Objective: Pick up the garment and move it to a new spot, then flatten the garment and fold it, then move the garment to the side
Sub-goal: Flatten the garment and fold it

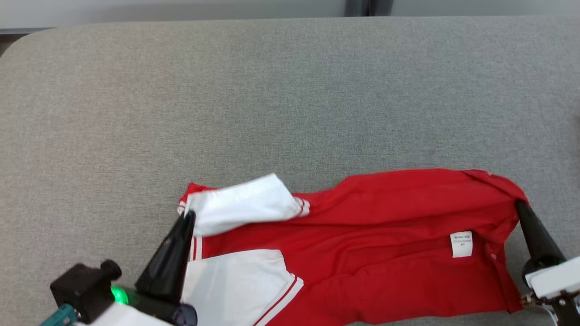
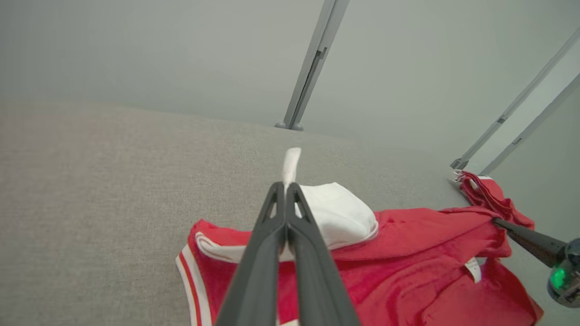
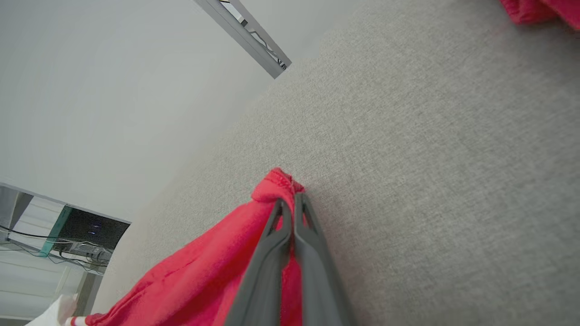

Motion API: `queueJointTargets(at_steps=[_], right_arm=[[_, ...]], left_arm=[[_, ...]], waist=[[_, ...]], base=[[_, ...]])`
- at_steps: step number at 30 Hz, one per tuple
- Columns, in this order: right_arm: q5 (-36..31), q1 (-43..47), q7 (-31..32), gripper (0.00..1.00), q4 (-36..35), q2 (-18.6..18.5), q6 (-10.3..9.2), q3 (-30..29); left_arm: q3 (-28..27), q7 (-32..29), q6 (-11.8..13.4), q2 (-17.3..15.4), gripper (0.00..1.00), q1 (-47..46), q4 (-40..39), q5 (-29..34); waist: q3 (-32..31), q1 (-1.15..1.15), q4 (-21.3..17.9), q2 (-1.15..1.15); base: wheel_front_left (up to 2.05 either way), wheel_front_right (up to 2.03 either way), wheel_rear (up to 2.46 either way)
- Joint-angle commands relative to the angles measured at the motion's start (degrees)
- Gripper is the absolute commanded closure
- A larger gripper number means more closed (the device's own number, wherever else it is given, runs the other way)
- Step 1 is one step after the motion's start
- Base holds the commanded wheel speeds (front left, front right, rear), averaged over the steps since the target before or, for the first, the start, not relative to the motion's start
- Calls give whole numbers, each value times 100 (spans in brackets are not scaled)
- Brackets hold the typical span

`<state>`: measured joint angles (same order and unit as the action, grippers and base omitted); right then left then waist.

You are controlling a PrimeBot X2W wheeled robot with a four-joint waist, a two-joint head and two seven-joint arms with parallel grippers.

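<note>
A red garment (image 1: pixel 385 244) with white sleeves and red-striped cuffs lies along the near edge of the grey table (image 1: pixel 290 104), a small white label showing on it. My left gripper (image 1: pixel 188 217) is shut on the garment's left end by a white sleeve (image 1: pixel 240 203); in the left wrist view its fingertips (image 2: pixel 286 188) pinch white cloth. My right gripper (image 1: pixel 520 206) is shut on the garment's right end, and the right wrist view shows red fabric (image 3: pixel 272 185) bunched at the closed tips (image 3: pixel 290 201). The garment (image 2: pixel 408 253) is stretched between both grippers, partly lifted.
The grey cloth-covered table (image 2: pixel 90 181) stretches wide beyond the garment. A pale wall with grey metal posts (image 2: pixel 312 63) stands behind the far edge. A shelf with dark equipment (image 3: pixel 86 235) sits off to the side in the right wrist view.
</note>
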<state>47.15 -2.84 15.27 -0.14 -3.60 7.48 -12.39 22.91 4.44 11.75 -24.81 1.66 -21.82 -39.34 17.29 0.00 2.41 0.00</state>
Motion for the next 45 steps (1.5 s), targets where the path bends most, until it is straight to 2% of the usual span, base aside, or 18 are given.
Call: queueJointTargets(at_steps=[1,5,10,14,16,17,18,19,23,30,34,40,45], right_arm=[[174,134,6,100,16,12,2,-28],[573,501,-41,100,56,46,2,-79],[1028,957,-207,100,36,54,2,-109],[1085,1146,-326,100,140,57,2,-37],[985,1153,-378,100,208,57,2,49],[925,1137,-418,78,247,58,2,95],[811,1118,-457,47,288,57,2,138],[747,1098,-505,0,339,57,2,187],[131,1052,-846,0,363,9,2,499],[-1249,914,-1967,0,172,-95,2,741],[-1989,775,-2434,0,33,-136,2,765],[-2845,613,-2769,0,-84,-155,2,788],[-3199,669,-2814,0,-41,-124,2,856]], left_arm=[[-14,-77,103,-34,100,221,-169,-113],[5,-266,261,1,100,745,-384,-428],[11,-325,313,78,100,1159,-345,-734],[-24,-392,350,79,100,1343,-88,-903],[-8,-402,280,155,100,1334,125,-1019],[-7,-385,246,156,100,1281,262,-1033],[-9,-357,208,195,55,1208,399,-1076],[-6,-312,159,259,0,1127,547,-1092],[-48,74,37,420,0,856,1283,-922],[-243,973,-54,714,0,354,1982,-281],[-594,1070,-4,924,0,101,1967,304],[-1350,1074,-216,1301,0,64,1756,1200],[-1686,1072,-403,1484,0,213,1813,1691]], waist=[[-52,0,38,0],[-139,0,124,0],[-236,0,185,0],[-247,0,177,0],[-238,0,171,0],[-235,0,169,0],[-231,0,168,0],[-229,0,166,0],[-262,0,114,0],[-412,0,-40,0],[-542,0,-95,0],[-799,0,-136,0],[-1008,0,-152,0]], base=[[0,0,0],[0,0,0],[0,0,0],[0,0,0],[0,0,0],[0,0,0],[0,0,0],[0,0,0],[0,0,0],[0,0,0],[0,0,0],[0,0,0],[0,0,0]])
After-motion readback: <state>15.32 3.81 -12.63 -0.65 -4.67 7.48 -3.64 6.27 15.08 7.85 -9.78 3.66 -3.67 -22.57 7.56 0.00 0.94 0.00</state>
